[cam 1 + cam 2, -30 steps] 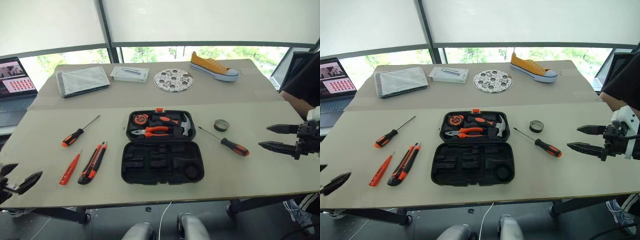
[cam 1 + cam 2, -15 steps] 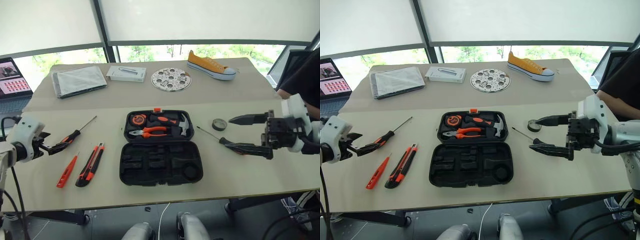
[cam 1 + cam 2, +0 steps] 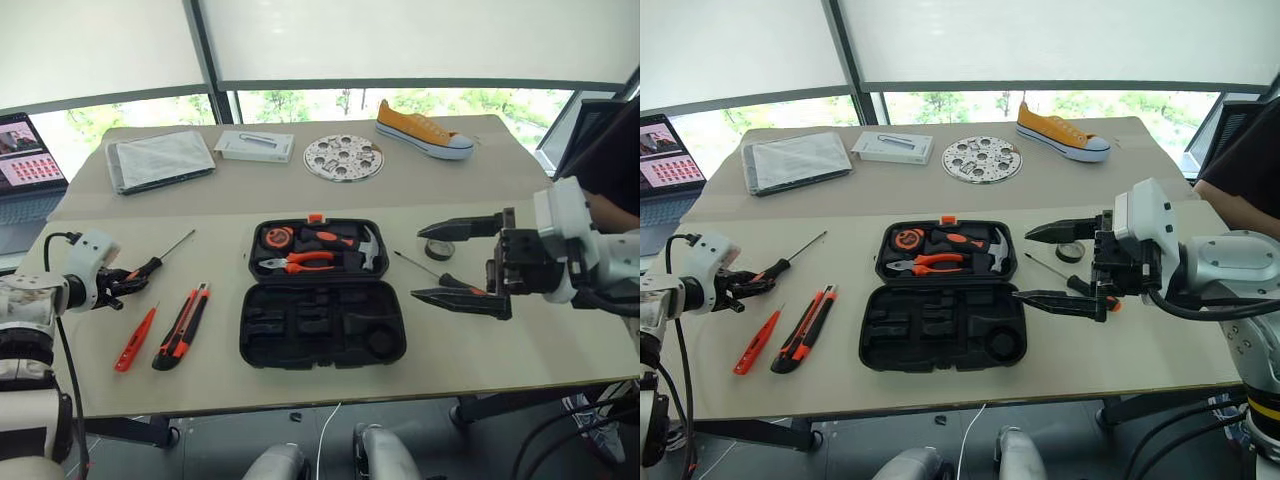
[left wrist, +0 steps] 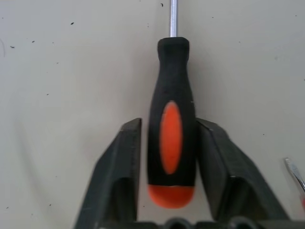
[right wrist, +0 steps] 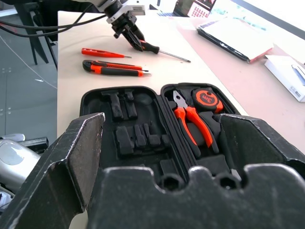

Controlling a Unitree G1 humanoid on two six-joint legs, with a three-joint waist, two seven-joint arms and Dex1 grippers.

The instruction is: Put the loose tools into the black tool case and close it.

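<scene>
Screwdrivers, two: one (image 4: 171, 124) between the left gripper's (image 3: 118, 283) narrowed fingers, which flank its handle; one (image 3: 440, 276) under the wide-open right gripper (image 3: 455, 262). Tester (image 3: 135, 339), knife (image 3: 182, 326): one each, near the left gripper. Case (image 3: 322, 322): one, open, between grippers.

Beige table (image 3: 520, 190), bright windows (image 3: 300, 105), perhaps drawn blinds.

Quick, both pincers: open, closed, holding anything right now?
Left pincer: closing around the black-and-orange-handled screwdriver lying on the table; firm grip cannot be told.
Right pincer: open, empty.
</scene>
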